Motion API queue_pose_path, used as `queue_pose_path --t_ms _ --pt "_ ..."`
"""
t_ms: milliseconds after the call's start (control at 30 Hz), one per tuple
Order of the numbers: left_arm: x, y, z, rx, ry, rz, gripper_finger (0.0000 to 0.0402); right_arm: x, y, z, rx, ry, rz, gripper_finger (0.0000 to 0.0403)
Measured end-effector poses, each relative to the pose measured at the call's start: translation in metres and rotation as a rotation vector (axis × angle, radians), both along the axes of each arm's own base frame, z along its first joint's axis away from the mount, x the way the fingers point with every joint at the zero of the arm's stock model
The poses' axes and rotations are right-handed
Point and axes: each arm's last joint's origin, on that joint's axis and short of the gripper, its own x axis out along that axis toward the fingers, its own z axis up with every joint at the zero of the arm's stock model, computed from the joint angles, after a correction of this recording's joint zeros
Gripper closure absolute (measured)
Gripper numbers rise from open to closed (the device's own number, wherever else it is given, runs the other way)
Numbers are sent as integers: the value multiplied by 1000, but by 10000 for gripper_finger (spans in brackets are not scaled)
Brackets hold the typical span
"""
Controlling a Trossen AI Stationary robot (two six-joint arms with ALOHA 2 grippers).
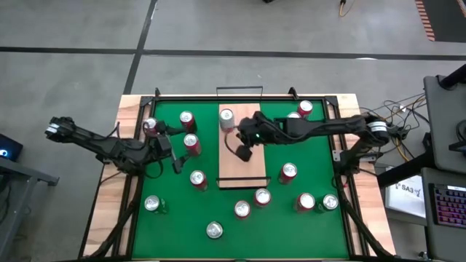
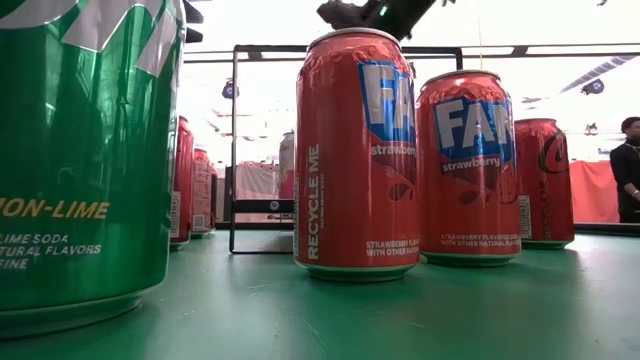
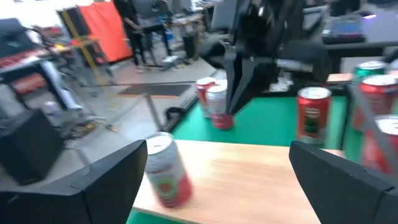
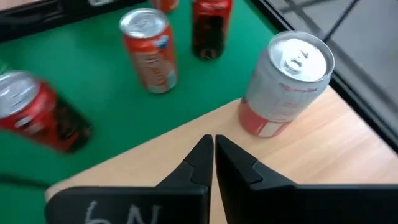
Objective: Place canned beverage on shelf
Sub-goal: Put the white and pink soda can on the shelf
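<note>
Over the green mat [image 1: 218, 211], the right end effector [image 1: 243, 153] hangs pinched together, empty, above the shelf [image 1: 244, 171]; the left end effector [image 1: 175, 156] gapes wide, empty.

lime soda can [image 2: 80, 160] cut off at low view's left edge, shelf can [image 3: 166, 171] motion-blurred

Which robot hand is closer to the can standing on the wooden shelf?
The right one. The right gripper hangs over the shelf just beside the can. The left gripper sits off the shelf, over the green mat.
</note>
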Motion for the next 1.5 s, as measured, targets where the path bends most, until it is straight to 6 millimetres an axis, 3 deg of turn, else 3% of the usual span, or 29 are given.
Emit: queue_pose_path --t_ms 233,433,600,767,1067,1367,1500 --pt "26 -10 -10 -99 -22 -39 25 -24 32 10 -74 -16 115 394" --pt "46 -11 -13 -107 -53 -16 25 -48 36 7 -83 -59 135 394" --pt "67 4 -6 -130 -9 -43 25 -68 34 4 -104 -107 145 394" --pt "88 33 -8 -107 158 -51 48 -84 31 5 -136 -183 156 394" --pt "104 87 -26 -93 307 -194 168 -92 17 4 -172 -182 128 394" --pt "108 115 -41 -64 384 -195 383 -90 10 2 -163 -171 95 394" --pt "108 122 -46 -73 400 -169 383 -90 10 1 -161 -166 94 394"
